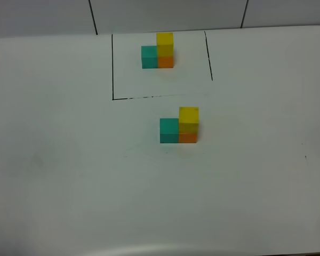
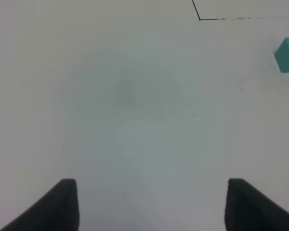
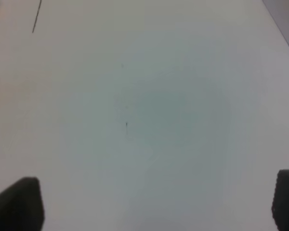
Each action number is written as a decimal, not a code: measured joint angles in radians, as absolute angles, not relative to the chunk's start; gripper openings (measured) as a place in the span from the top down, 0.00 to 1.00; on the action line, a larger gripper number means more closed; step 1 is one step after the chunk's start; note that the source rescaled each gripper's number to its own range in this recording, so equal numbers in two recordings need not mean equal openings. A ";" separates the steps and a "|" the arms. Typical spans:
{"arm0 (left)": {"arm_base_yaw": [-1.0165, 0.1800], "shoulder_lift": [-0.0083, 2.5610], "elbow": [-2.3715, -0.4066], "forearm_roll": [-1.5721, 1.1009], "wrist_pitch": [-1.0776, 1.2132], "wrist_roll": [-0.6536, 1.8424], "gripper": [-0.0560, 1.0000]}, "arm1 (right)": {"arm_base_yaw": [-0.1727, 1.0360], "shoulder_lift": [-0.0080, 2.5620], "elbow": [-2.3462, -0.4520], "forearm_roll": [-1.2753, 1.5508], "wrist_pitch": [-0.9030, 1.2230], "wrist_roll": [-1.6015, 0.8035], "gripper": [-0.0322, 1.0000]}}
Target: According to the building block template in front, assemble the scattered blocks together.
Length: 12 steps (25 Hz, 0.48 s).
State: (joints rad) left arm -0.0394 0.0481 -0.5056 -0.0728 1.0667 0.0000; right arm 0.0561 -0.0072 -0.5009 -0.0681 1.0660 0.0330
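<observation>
Scattered blocks now joined near the middle of the table (image 1: 53,176): teal cube (image 1: 169,130) touching orange cube (image 1: 188,137) side by side, yellow cube (image 1: 189,119) stacked on the orange one. Same arrangement as the building block template (image 1: 158,51) toward the far edge of the table, inside a thin black outline (image 1: 113,69) open on the far side. Assembled cluster just outside the near line of that outline, well apart from the template.

Neither arm visible from the high camera. Left end effector (image 2: 149,204) held above bare table, fingers (image 2: 62,204) spread wide, nothing between them; a corner of the black outline and an edge of the teal cube seen at the margin of its wrist view. Right end effector (image 3: 156,202) likewise over bare table, fingers (image 3: 21,202) spread wide and empty; a short stretch of black line and a blurred orange sliver at the margin of its view, toward the right-hand table edge.
</observation>
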 joint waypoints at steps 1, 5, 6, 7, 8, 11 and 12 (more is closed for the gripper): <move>-0.039 0.048 -0.506 -0.073 1.067 0.000 0.58 | 0.056 -0.007 -0.501 -0.069 1.066 0.033 0.09; -0.039 0.048 -0.506 -0.073 1.067 0.000 0.58 | 0.056 -0.007 -0.501 -0.071 1.066 0.036 0.13; -0.039 0.048 -0.506 -0.073 1.067 0.000 0.58 | 0.056 -0.007 -0.501 -0.071 1.066 0.038 0.14; -0.039 0.048 -0.506 -0.073 1.067 0.000 0.58 | 0.056 -0.007 -0.501 -0.071 1.066 0.038 0.15; -0.039 0.048 -0.506 -0.073 1.067 0.000 0.58 | 0.056 -0.007 -0.501 -0.071 1.066 0.038 0.16; -0.039 0.048 -0.506 -0.073 1.067 0.000 0.58 | 0.056 -0.007 -0.501 -0.071 1.066 0.041 0.20; -0.039 0.048 -0.506 -0.073 1.067 0.000 0.58 | 0.056 -0.007 -0.501 -0.071 1.066 0.041 0.22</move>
State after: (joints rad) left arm -0.0394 0.0481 -0.5056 -0.0728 1.0674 0.0000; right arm 0.0561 -0.0072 -0.5005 -0.0710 1.0660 0.0412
